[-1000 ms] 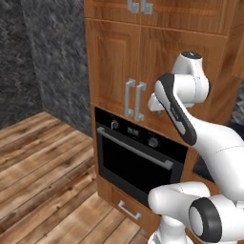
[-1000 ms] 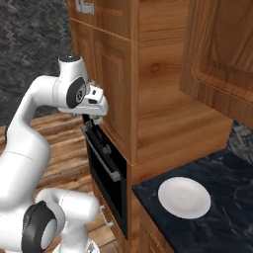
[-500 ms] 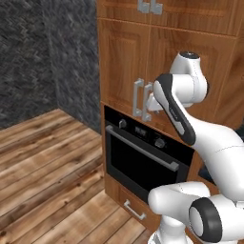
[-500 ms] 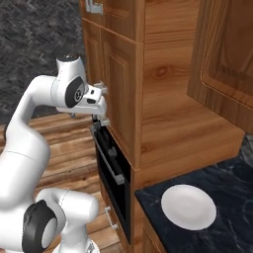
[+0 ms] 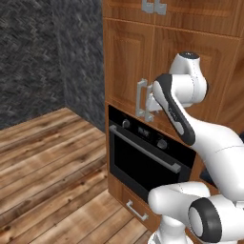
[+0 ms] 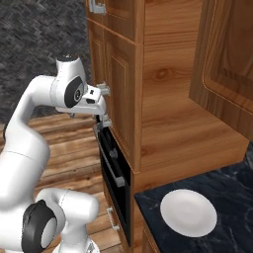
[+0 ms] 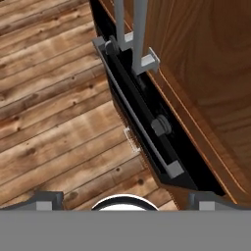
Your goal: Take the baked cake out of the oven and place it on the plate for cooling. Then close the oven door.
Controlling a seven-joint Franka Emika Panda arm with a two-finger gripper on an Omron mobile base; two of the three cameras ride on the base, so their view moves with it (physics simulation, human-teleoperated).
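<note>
oven door (image 5: 143, 164) | shut, upright | bar handle (image 5: 145, 148) horizontal

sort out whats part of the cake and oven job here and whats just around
Part of the job:
- oven, in the wooden cabinets
- oven door, shut, grey bar handle across its top
- plate, white, nothing on it, on the dark counter
- pincer, open, above the oven

Just around:
- cabinet door handles above the oven
- drawer under the oven
- wooden floor
</note>
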